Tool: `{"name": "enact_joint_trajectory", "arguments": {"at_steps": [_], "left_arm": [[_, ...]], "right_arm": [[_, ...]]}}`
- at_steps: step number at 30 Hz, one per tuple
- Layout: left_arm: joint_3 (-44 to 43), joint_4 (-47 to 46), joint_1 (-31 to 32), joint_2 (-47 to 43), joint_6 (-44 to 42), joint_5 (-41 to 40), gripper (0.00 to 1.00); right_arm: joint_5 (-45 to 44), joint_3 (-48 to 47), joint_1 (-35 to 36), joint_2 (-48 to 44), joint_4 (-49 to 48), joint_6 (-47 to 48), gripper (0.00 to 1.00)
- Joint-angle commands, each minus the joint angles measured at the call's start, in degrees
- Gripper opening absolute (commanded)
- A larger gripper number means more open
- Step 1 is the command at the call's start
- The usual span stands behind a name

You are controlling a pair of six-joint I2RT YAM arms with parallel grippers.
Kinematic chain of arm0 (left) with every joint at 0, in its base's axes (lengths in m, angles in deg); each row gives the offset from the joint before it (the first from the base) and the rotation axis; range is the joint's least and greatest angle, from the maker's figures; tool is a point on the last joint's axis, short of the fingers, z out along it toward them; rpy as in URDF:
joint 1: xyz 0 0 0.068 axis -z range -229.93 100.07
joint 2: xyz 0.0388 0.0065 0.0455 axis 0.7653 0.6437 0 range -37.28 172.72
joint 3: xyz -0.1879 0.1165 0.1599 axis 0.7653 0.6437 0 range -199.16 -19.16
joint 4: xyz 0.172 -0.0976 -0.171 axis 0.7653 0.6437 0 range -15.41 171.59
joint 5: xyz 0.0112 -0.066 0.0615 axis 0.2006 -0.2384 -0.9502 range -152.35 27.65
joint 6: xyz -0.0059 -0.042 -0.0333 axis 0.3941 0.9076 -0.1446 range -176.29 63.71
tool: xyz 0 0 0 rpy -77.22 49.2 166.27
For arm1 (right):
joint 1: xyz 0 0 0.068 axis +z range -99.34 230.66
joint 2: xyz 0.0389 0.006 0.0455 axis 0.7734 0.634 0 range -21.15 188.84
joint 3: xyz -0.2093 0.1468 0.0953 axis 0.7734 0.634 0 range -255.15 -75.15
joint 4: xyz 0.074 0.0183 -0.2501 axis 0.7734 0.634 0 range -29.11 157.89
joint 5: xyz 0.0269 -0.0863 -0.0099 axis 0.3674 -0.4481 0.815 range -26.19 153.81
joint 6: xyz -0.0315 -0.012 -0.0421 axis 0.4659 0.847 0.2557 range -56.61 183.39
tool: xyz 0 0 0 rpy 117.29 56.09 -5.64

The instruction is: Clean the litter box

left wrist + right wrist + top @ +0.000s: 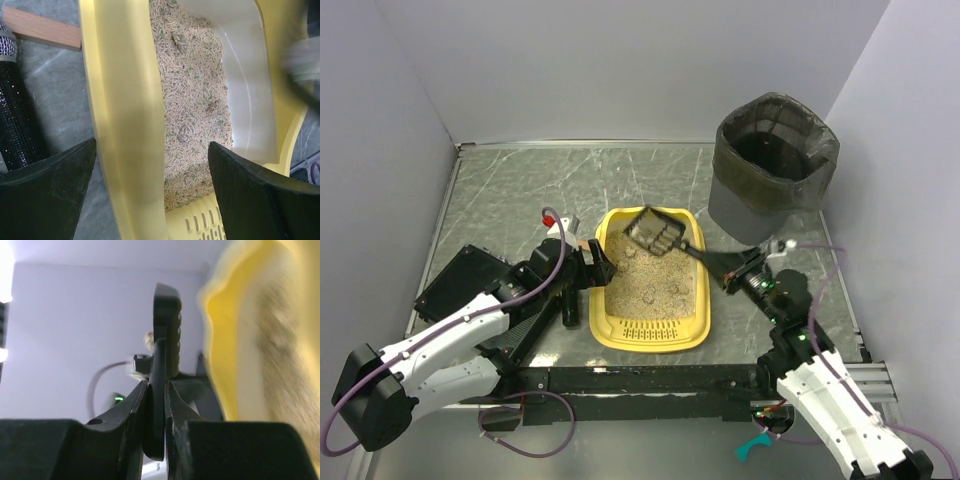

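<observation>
Dark marbled desk [500, 190], white walls: yellow litter box [650, 341] at mid-desk, grille end near me, beige litter [655, 285] inside. My left jaws stand open astride its left rim, one finger [45, 195] outside, the other [260, 195] over the litter. My right jaws are closed on the handle of a dark slotted scoop [655, 232], head over the box's far end; grey bin [745, 210] far right.

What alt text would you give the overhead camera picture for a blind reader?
A yellow litter box of beige litter sits centre frame: a robot's right tool holds a dark scoop over its far end, and the left tool is at its left rim. A grey lined bin stands far right.
</observation>
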Motion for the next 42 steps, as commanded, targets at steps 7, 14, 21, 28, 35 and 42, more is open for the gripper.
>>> {"name": "enact_joint_trajectory", "arguments": {"at_steps": [7, 14, 21, 28, 35, 42], "left_arm": [[-0.93, 0.58, 0.25, -1.82, 1.53, -1.1, 0.97], [-1.1, 1.36, 0.25, -1.82, 1.27, -1.54, 0.97], [-0.66, 2.15, 0.16, -3.49, 2.24, -1.27, 0.97], [-1.89, 6.11, 0.25, -4.11, 1.8, -4.52, 0.97], [-1.98, 6.64, 0.25, -5.68, 2.32, -4.53, 0.97], [-2.77, 9.8, 0.25, -6.48, 2.68, -7.87, 0.97]], "right_arm": [[-1.42, 1.84, -0.71, -6.6, 9.91, -11.2, 0.0], [2.09, 1.57, -0.88, -3.71, 0.37, -5.94, 0.0], [-0.1, 3.3, -0.88, -3.08, -4.91, -11.35, 0.0], [-10.11, -6.67, -0.97, -7.4, 7.63, -2.71, 0.0], [-24.95, -20.57, -1.06, -6.08, 17.92, 7.43, 0.0], [-43.49, -33.65, -0.97, 0.15, 19.08, 18.31, 0.0]]}}
